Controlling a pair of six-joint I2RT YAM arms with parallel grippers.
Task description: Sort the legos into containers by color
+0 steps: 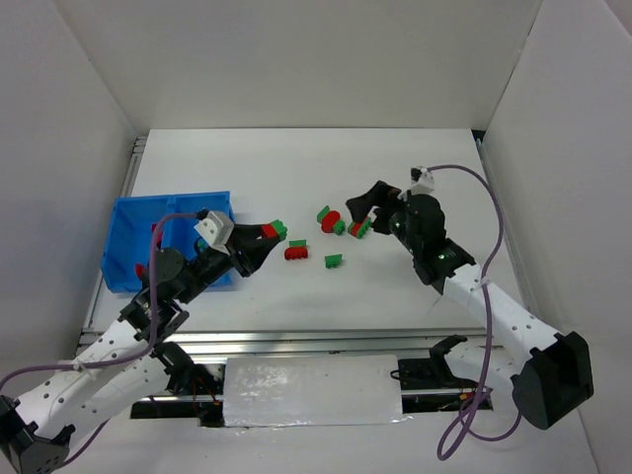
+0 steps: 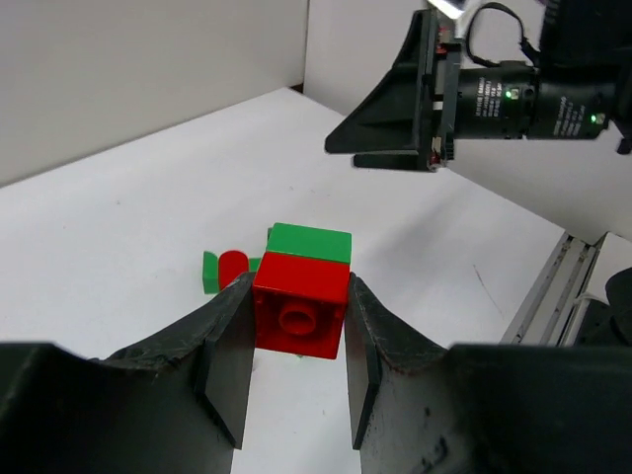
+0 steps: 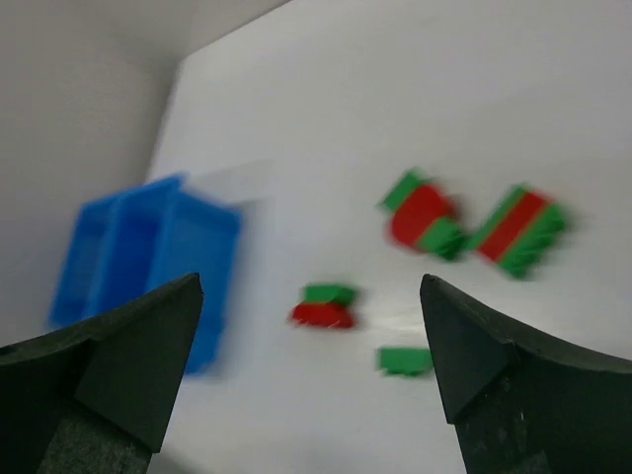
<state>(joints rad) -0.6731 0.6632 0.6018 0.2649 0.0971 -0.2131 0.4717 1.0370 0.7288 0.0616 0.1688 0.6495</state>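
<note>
My left gripper [image 1: 265, 237] is shut on a joined red-and-green lego [image 1: 276, 230], held just right of the blue bin [image 1: 173, 202]. In the left wrist view the lego [image 2: 301, 301] sits clamped between both fingers [image 2: 229, 346], red half towards the camera, green half behind. My right gripper [image 1: 360, 212] is open and empty above the loose legos. On the table lie a red-and-green lego [image 1: 296, 251], a green one [image 1: 333, 261], a round red one with green bits [image 1: 329, 219] and a striped red-and-green one [image 1: 360, 228]. The right wrist view is blurred.
The right wrist view shows the bin [image 3: 148, 247] at left and the loose legos [image 3: 324, 306] between the wide-open fingers. White walls enclose the table on three sides. A metal rail runs along the near edge [image 1: 296, 341].
</note>
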